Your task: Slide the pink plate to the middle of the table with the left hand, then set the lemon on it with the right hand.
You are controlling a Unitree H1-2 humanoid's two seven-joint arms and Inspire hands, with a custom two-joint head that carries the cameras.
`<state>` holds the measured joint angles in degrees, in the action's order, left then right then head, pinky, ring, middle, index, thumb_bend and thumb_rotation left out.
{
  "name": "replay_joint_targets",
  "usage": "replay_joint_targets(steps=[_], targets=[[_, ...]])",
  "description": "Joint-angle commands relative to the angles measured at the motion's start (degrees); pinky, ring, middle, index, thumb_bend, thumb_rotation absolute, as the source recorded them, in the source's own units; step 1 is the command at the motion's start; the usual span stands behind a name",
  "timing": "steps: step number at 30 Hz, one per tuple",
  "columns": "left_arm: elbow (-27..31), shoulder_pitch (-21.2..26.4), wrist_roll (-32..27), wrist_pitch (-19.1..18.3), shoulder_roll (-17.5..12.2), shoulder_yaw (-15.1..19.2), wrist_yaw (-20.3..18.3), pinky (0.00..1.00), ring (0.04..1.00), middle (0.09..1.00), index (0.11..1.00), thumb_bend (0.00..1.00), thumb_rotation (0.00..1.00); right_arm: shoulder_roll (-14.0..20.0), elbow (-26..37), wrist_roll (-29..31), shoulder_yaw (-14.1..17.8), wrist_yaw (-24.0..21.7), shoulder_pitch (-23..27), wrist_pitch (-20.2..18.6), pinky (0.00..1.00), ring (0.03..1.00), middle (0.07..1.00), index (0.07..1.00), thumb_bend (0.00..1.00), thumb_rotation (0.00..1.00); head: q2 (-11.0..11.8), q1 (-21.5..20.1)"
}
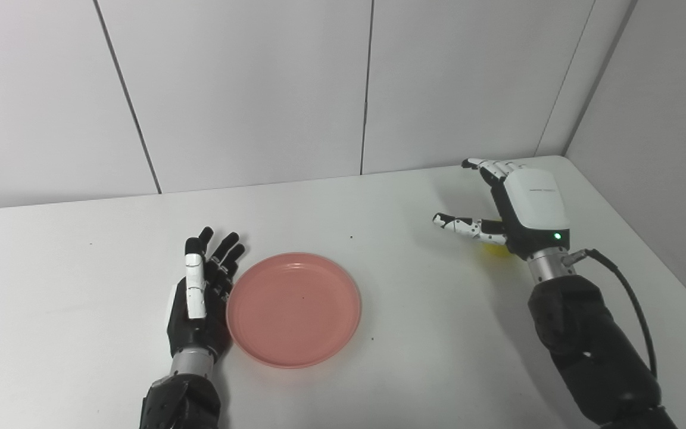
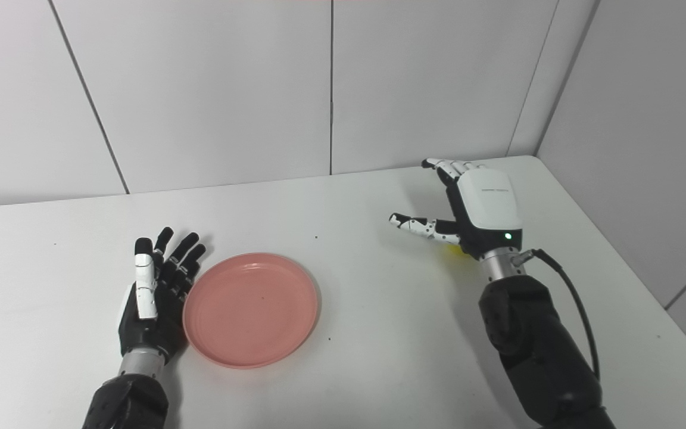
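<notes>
A pink plate (image 1: 293, 308) lies flat on the white table (image 1: 379, 202), left of the middle. My left hand (image 1: 203, 292) is open, palm facing the plate, its fingers along the plate's left rim. My right hand (image 1: 513, 205) is partly open, thumb and fingers curved in a C shape, hovering over the lemon (image 1: 493, 247), a yellow fruit mostly hidden under the palm and wrist; only a small yellow patch shows, also in the right eye view (image 2: 454, 248). I cannot tell whether the hand touches it.
White panelled walls stand behind the table and at the right. The table's right edge (image 1: 646, 238) runs close to the right arm. A black cable (image 1: 629, 298) loops from the right wrist.
</notes>
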<state>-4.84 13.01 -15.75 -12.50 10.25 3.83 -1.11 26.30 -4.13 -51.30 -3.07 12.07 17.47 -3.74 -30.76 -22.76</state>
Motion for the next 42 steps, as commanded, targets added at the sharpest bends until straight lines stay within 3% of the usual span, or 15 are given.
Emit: replay_joint_targets(steps=[1,12,19,42], targets=[[-3.39,-2.38,0.36,-2.84,0.01,0.30,1.13,1.00,0.885,0.859,0.953,0.76,0.82,2.38,-0.10,-0.21,0.26,2.42,3.17,2.06,0.77,0.758,0.755,0.739,0.84,0.86,-0.02,0.06],[-3.44,-2.43,0.05,-2.74,-0.03,0.35,1.09,1.00,0.883,0.851,0.951,0.76,0.82,5.99,-4.05,0.08,-1.59,0.91,5.89,1.02,0.71,0.726,0.725,0.708,0.82,0.82,-0.10,0.03],[-3.32,-2.41,0.28,-2.95,0.19,0.27,1.26,1.00,0.881,0.849,0.947,0.77,0.82,6.54,-6.34,2.13,-0.94,1.19,5.26,1.13,0.66,0.694,0.706,0.694,0.84,0.83,-0.10,0.17],[-3.69,-2.26,0.28,-2.71,0.27,0.32,1.27,1.00,0.879,0.849,0.948,0.76,0.83,6.32,-2.63,4.83,-0.04,-1.49,0.06,0.33,0.68,0.726,0.743,0.726,0.83,0.86,-0.02,0.13]])
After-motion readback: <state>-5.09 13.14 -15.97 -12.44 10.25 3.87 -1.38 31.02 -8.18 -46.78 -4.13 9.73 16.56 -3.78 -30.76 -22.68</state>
